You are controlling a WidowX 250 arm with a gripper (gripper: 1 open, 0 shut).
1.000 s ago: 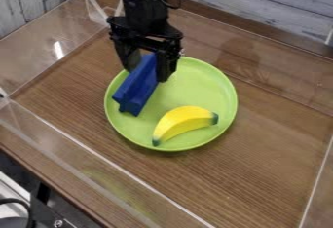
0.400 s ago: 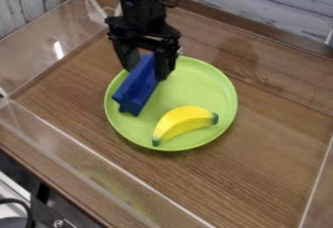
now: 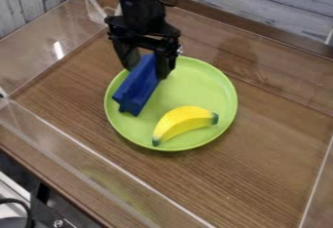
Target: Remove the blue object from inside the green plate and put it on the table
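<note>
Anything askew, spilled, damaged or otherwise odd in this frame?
Nothing stands out. The blue block and the banana both lie within the rim of the green plate, and no spill or damage shows. The gripper hides the block's far end, so I can't judge that part.

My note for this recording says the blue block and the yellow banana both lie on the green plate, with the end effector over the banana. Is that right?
Not quite: the camera view shows the end effector over the upper end of the blue block, not the banana.
</note>
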